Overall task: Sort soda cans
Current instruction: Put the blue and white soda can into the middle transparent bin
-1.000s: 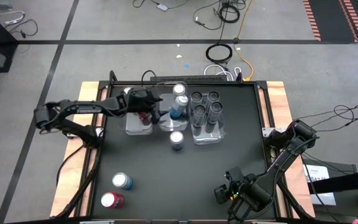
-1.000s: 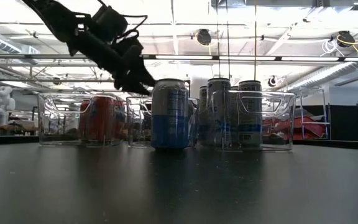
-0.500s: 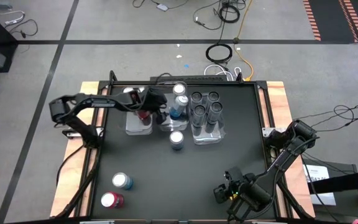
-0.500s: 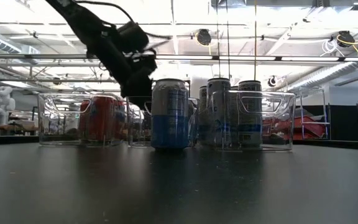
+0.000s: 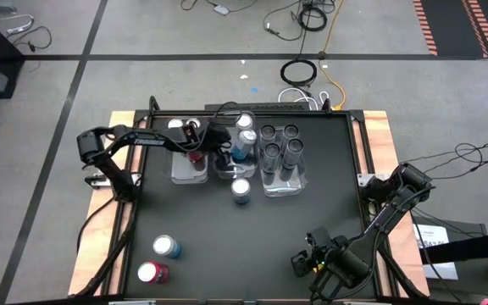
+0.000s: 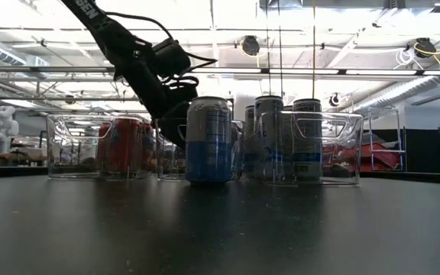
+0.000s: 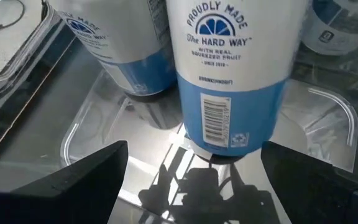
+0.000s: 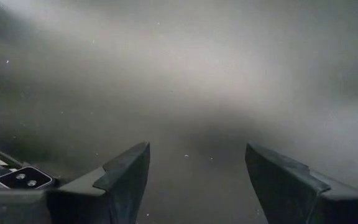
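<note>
Can (image 7: 232, 74) label: "PROUDLY MADE THE HARD WAY".

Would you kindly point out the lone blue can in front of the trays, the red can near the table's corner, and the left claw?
Lone blue can (image 5: 241, 190): high view, silvery top.
Red can (image 5: 150, 273): high view, top.
Left claw (image 7: 191, 171): left wrist view, midway between fingertips.

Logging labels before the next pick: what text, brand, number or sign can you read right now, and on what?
"PROUDLY MADE", "The HARD WAY", "WITH REAL SQUEEZED FRUIT": on the blue-and-white can in the clear tray ahead of the left gripper.
"SINCE" plus a year, and its barcode digits: too small to read.
"...MADE", "...HARD WAY": partly visible on the neighbouring can.
White lettering on the left arm, low view: unreadable.
</note>
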You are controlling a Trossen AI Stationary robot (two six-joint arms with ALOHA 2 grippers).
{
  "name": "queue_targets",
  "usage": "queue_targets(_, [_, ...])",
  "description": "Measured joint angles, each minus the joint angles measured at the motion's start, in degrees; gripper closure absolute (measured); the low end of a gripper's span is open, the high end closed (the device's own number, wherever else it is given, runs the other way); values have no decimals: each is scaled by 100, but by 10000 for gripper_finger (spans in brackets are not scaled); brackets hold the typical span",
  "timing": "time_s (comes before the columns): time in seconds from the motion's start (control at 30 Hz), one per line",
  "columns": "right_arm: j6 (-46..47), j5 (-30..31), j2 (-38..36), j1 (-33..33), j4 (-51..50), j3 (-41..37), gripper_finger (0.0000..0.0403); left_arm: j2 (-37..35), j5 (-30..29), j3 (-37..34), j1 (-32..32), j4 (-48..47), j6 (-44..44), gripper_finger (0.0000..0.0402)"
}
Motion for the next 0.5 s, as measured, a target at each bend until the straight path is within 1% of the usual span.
queue_targets(0.5, [24, -2, 0, 2, 24, 0, 147, 272, -50, 0, 22, 318, 13, 24])
